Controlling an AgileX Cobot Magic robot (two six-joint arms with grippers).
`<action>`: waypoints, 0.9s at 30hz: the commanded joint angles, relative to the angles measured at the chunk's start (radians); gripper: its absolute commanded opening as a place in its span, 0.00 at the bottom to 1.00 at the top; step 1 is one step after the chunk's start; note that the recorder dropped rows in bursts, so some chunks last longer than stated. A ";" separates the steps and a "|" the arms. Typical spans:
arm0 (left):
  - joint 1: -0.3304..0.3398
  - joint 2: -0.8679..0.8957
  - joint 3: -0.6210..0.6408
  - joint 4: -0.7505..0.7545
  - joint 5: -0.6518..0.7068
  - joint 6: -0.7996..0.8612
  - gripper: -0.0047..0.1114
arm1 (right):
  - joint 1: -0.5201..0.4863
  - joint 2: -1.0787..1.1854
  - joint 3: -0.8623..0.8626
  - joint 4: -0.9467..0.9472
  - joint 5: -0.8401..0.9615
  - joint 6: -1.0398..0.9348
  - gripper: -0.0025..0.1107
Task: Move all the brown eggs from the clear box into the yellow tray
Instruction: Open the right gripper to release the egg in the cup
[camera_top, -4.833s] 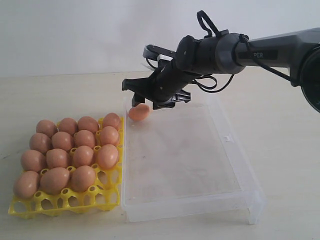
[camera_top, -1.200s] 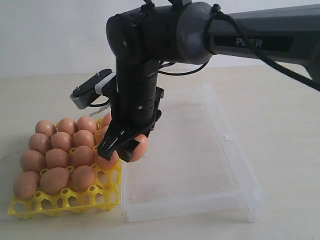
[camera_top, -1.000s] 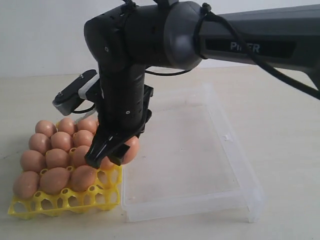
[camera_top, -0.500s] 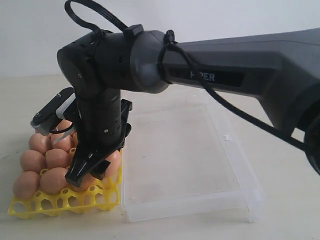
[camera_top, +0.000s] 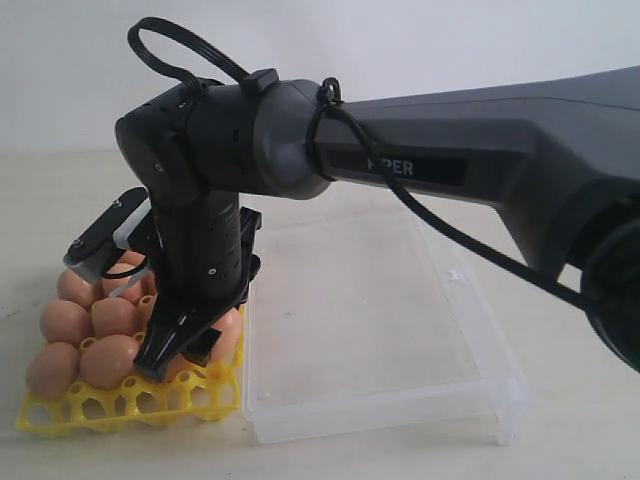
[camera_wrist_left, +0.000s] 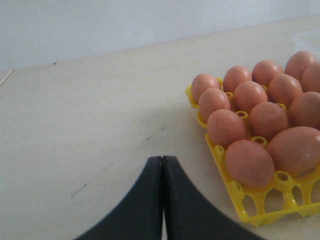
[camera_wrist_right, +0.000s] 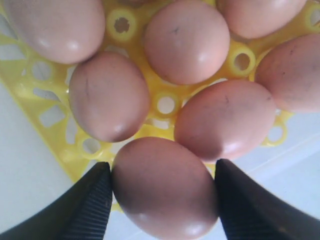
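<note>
One last brown egg (camera_wrist_right: 165, 192) sat clamped between the ribbed pads (camera_wrist_right: 92, 210) of the right gripper (camera_top: 182, 350), its jaws spread wide around the shell. Within a few seconds the arm had carried the egg from the far corner of the clear box (camera_top: 380, 412) to the near corner of the yellow tray (camera_top: 60, 415), on the side that lay against the box. In the last half second the gripper had barely shifted, sinking only slightly toward the lattice. The right wrist view showed the egg over an edge cup, close beside two seated neighbours. Whether it had bottomed out in the cup could not be told. The move left the clear box with nothing visible inside it, though the arm hid the box's far left corner. The task therefore appeared all but finished, with only the release of this egg outstanding. The tray held the other brown eggs (camera_wrist_left: 250, 95) packed row upon row, each in its own cup and touching or nearly touching the next. A strip of open lattice ran along the tray's near edge. The left gripper (camera_wrist_left: 162, 200) took no part — its fingers were pressed together on nothing, above the bare table (camera_wrist_left: 75, 115) near the tray's other side.
</note>
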 joint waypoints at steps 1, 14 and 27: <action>-0.005 -0.006 -0.004 -0.003 -0.006 -0.005 0.04 | 0.001 -0.003 -0.007 -0.003 -0.015 -0.009 0.02; -0.005 -0.006 -0.004 -0.003 -0.006 -0.005 0.04 | 0.001 -0.003 -0.007 0.001 -0.014 -0.018 0.04; -0.005 -0.006 -0.004 -0.003 -0.006 -0.005 0.04 | 0.001 -0.003 -0.007 0.001 -0.010 -0.018 0.45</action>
